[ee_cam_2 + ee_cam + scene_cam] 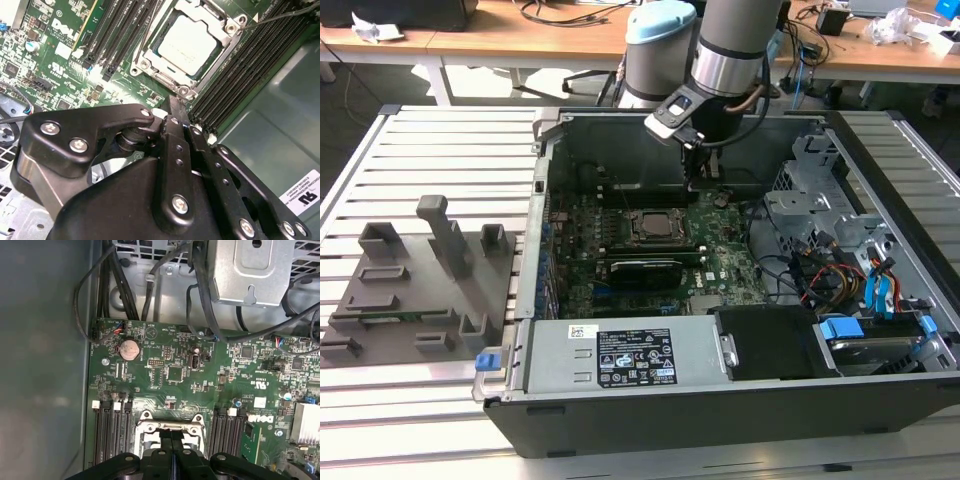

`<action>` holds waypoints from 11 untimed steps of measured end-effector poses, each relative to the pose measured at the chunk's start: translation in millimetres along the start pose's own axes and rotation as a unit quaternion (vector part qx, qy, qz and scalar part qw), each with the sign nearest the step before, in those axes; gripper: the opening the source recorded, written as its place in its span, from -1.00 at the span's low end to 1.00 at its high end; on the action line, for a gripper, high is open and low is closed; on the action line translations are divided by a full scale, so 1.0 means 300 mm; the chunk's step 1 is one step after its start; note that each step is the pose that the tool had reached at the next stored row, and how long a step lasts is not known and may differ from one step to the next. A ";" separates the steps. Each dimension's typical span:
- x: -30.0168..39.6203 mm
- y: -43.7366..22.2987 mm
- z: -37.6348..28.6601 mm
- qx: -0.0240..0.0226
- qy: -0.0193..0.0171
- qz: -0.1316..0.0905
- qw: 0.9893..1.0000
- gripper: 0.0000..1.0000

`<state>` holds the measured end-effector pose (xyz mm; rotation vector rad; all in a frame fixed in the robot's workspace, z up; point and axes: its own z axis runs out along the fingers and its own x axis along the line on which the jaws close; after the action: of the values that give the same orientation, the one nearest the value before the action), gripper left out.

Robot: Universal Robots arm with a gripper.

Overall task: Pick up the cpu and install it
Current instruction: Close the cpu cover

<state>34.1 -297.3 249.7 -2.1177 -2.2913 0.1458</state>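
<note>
The cpu [187, 45] already lies flat in the motherboard socket [167, 80], near the middle of the exterior view. The pincer [172, 104] hangs just above the socket's edge, fingers pressed together on nothing. Placement looks done; whether the socket is latched I cannot tell.

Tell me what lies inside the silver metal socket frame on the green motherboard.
The square silvery-grey cpu lies flat inside the socket frame; its top plate covers whatever is beneath.

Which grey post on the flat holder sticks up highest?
The wide-topped post in the middle of the grey holder; the blocks beside it are much shorter.
</note>
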 end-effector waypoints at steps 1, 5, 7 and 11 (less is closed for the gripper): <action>0.000 -0.002 0.001 0.000 0.000 0.000 1.000 -0.79; 0.002 -0.023 0.011 0.000 0.000 0.000 1.000 -0.79; 0.004 -0.041 0.022 0.000 0.000 0.000 1.000 -0.79; 0.010 -0.089 0.056 0.000 0.000 0.000 1.000 -0.79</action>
<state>6.0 -297.4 234.8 -2.1175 -2.2911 0.1455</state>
